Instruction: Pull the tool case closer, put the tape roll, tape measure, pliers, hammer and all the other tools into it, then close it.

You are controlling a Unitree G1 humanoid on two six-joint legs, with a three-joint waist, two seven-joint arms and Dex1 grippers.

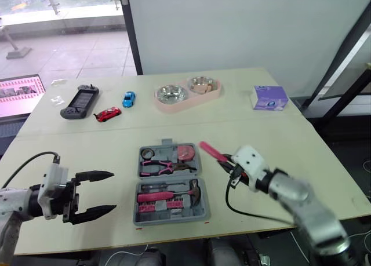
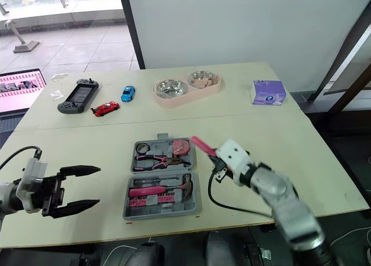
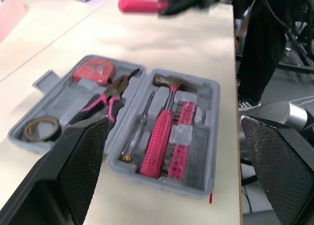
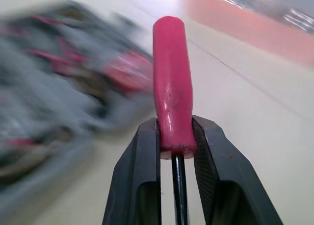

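The right gripper point(image 4: 175, 132) is clamped on a pink-handled screwdriver point(image 4: 171, 78), held just right of the tool case point(image 1: 171, 221). The left gripper point(image 1: 95, 192) hangs left of the case, fingers spread wide. The case lies open on a cream table point(image 1: 290, 138), with the hammer point(image 1: 174, 192) and pliers point(image 1: 156, 164) inside. Beyond the case sit a pink double bowl point(image 1: 186, 93), a purple box point(image 1: 270, 97) and a game controller point(image 1: 80, 101). Farther back are a white wall point(image 1: 243, 28) and a tiled floor point(image 1: 75, 51).

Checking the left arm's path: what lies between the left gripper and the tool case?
Only bare table. The left eye view shows the open left gripper and the tool case apart, nothing between.
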